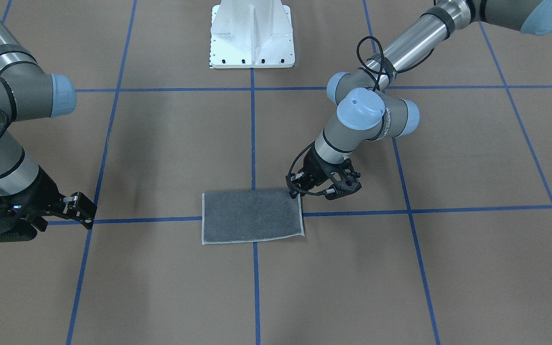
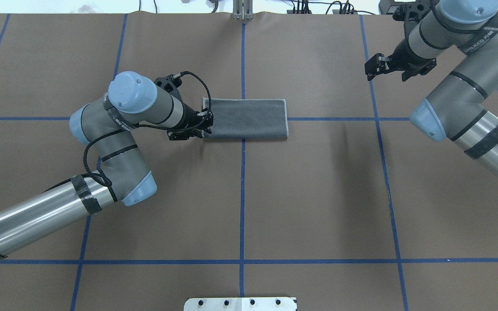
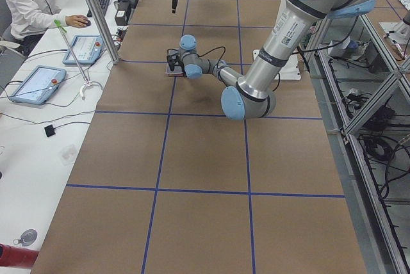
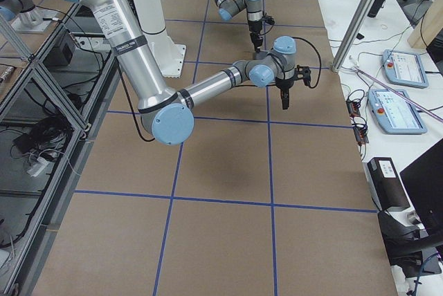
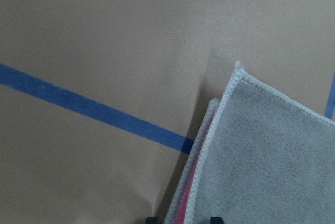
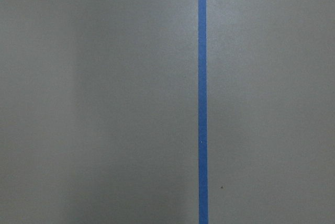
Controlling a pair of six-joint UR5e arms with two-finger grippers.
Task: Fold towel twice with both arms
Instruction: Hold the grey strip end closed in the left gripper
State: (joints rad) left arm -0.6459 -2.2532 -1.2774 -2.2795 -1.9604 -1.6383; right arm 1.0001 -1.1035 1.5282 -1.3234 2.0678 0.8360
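The towel (image 2: 247,119) lies flat on the brown table (image 2: 318,194), folded once into a rectangle with its dark grey face up and light grey stitched edging along its borders. It sits across a crossing of blue tape lines (image 2: 242,194), near the table's middle. In the left wrist view, 2 layers show at the towel's corner (image 5: 230,145): the grey upper layer and, beneath it, a strip of pink face.

The left gripper (image 2: 203,125) is low at the towel's short edge on the robot's left; its fingers bracket that edge, with 2 dark fingertips just visible at the bottom of the wrist view on either side of the layered hem. Whether they pinch the cloth cannot be told.

The right gripper (image 2: 372,69) hangs above bare table, well apart from the towel, fingers wide open with nothing between them. Its wrist camera shows only brown surface and 1 blue tape line.

A white pedestal base (image 1: 252,36) stands at the robot's side of the table.
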